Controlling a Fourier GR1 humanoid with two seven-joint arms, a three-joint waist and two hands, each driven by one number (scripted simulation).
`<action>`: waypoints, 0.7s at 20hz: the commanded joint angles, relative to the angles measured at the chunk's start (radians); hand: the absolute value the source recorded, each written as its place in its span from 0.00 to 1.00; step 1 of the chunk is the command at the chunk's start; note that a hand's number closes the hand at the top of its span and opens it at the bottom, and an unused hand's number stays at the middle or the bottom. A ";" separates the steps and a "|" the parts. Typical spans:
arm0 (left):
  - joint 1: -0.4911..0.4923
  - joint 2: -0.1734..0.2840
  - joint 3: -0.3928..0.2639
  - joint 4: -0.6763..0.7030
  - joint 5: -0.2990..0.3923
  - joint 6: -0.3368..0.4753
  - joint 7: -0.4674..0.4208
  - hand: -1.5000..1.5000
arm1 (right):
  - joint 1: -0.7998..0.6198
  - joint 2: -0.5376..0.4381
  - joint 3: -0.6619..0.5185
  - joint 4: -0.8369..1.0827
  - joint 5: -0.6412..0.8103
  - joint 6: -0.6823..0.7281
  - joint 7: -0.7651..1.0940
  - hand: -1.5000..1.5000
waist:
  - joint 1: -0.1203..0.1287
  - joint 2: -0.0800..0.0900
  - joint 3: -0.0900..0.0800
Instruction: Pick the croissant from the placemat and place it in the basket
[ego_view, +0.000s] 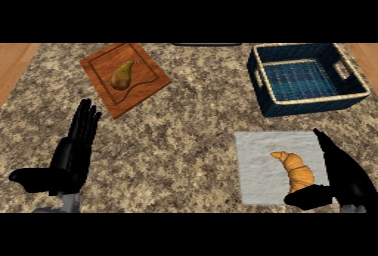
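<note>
Head view: speckled counter (192, 135); blue basket (275, 102); grey placemat (258, 175) carrying the croissant (297, 171). Right hand (343, 175), fingers straight, thumb beside the croissant: approach step. Next, closing round it. Left hand (74, 150) rests open.

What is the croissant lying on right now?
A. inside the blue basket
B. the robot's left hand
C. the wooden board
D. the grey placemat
D. The croissant lies on the grey placemat, next to the right hand; the basket holds nothing, and the wooden board carries a pear instead.
</note>
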 joint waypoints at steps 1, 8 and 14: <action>-0.008 -0.009 0.008 -0.048 -0.037 0.005 0.058 0.50 | 0.020 0.026 -0.055 0.084 0.011 -0.004 -0.089 0.00 | -0.001 0.000 0.000; 0.024 -0.041 0.048 -0.034 -0.033 -0.058 0.013 0.50 | 0.073 0.081 -0.040 0.093 0.084 0.005 -0.147 0.00 | -0.001 0.000 0.000; 0.013 -0.065 0.050 -0.045 -0.086 -0.053 0.048 0.50 | 0.015 0.105 -0.113 0.196 0.079 0.037 -0.210 0.00 | 0.000 0.000 0.000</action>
